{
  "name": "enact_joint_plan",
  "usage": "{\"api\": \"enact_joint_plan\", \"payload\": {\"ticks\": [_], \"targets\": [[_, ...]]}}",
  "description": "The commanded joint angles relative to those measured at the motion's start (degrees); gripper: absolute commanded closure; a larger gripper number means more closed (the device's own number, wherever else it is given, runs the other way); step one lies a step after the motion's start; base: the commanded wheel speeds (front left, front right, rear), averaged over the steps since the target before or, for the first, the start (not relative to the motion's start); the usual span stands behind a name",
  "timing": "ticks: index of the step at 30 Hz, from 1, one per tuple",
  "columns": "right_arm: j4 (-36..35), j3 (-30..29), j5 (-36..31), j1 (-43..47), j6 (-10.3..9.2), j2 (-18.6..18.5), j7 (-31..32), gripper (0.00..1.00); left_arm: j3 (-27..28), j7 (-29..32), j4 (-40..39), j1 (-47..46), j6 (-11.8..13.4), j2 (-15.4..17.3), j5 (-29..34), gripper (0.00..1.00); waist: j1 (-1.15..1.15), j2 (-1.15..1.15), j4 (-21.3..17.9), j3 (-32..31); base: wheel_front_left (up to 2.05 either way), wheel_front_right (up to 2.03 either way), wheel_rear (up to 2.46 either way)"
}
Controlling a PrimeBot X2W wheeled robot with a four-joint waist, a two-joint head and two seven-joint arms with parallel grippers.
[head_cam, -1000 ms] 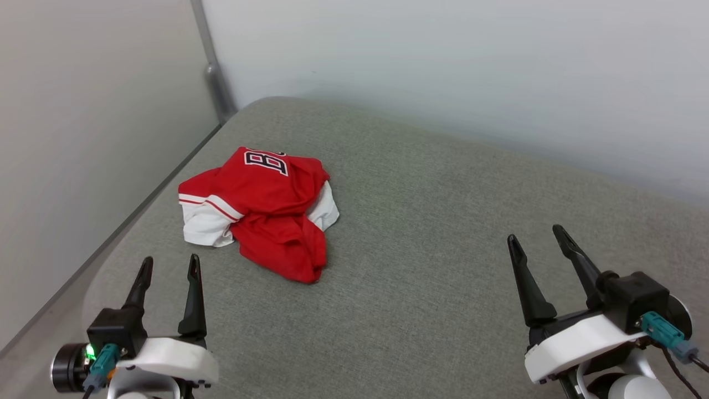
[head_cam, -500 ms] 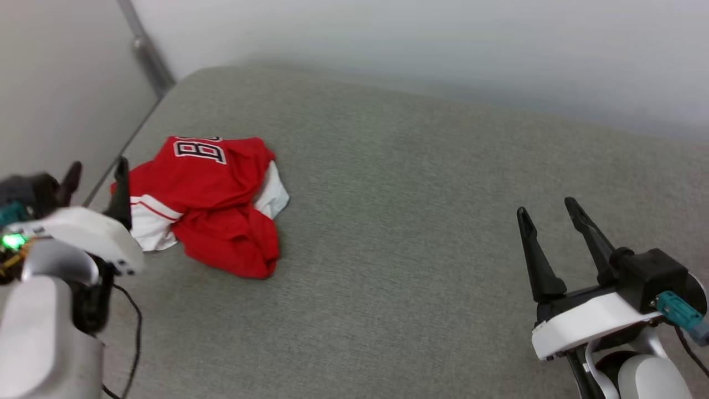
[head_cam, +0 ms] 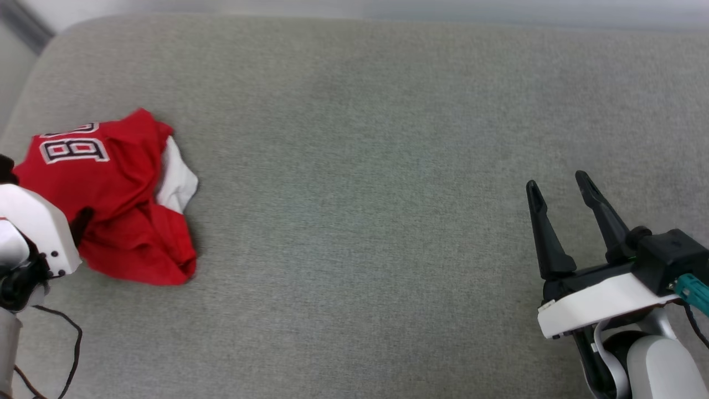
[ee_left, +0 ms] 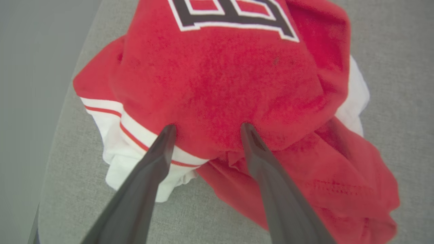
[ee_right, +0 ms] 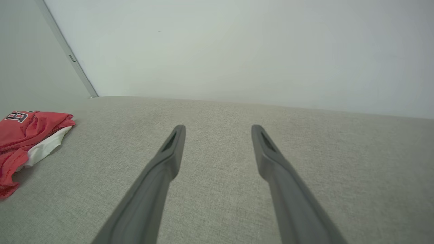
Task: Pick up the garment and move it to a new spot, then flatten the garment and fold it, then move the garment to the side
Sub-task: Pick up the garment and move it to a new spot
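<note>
At the far left of the grey cushion, close to its left edge, the garment lies in a crumpled heap. It forms a red mound with part of the black, white-outlined print on top. A white sleeve end with red stripes spills out on the left, and a loose red flap trails to the near right.

The left gripper is over the heap, its fingers spread wide with nothing between them. In the left wrist view both tips meet the near slope of the mound, but it cannot be told whether they press into the cloth or sit just above it.

The jersey looks light, soft and limp, so it will likely sag and hang from whatever point is pinched. A bite on the crest of the mound would probably gather several layers, which should serve well enough for carrying. It would do better lifted clear than dragged, since knit may catch on the woven cushion. For spreading it flat, the striped sleeve end or a hem seems the firmer hold.

The bare middle of the cushion offers room for a new spot. At the near right, the right gripper hangs over bare cushion with its fingers parted and empty, well apart from the garment.
</note>
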Motion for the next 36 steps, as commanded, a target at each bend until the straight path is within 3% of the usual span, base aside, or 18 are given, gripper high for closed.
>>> {"api": "enact_joint_plan", "payload": {"ticks": [1,9,10,11,12,16,27,36], "targets": [[-0.01,-0.05,0.40,-1.15,0.00,0.04,-0.28,0.00,-0.78,1.21,1.27,-1.05,0.01,0.88,-1.59,0.00,-0.01,0.00,-2.21,2.65,0.00,0.00,0.00],[0.97,-0.48,1.29,-2.16,0.00,0.04,-0.97,0.00,-5.45,6.81,8.35,-1.71,0.01,1.19,-8.37,0.00,-0.01,0.00,-3.37,4.58,0.00,0.00,0.00],[1.07,-0.59,1.30,-2.33,0.00,0.04,-1.04,0.00,-5.92,7.24,9.03,-1.68,0.01,1.17,-8.89,0.34,-0.01,0.00,-3.45,4.55,0.00,0.00,0.00],[1.11,-0.74,1.40,-2.50,0.00,0.04,-1.15,0.00,-6.34,7.29,9.52,-1.65,0.01,1.19,-9.53,0.75,-0.01,0.00,-3.52,4.49,0.00,0.00,0.00],[1.20,-0.80,1.48,-2.64,0.00,0.04,-1.20,0.00,-6.73,7.11,9.95,-1.78,0.01,1.28,-9.91,1.00,-0.01,0.00,-3.58,4.40,0.00,0.00,0.00],[1.65,-1.62,1.69,-2.36,0.00,0.05,-1.54,0.00,-6.85,2.68,12.64,-3.84,0.59,2.73,-8.70,1.00,-0.01,0.00,-3.35,3.43,0.00,0.00,0.00],[3.94,-3.21,3.89,-0.26,0.00,0.05,-3.38,0.00,-7.14,-20.62,13.98,-10.96,2.72,4.19,-1.85,1.00,-0.01,0.00,-2.28,-4.28,0.00,0.00,0.00],[4.41,-3.47,4.77,0.59,0.00,0.04,-4.57,0.00,-8.92,-34.79,9.55,-15.41,4.29,1.95,2.72,1.00,-0.01,0.00,-3.34,-9.81,0.00,0.00,0.00]]}}
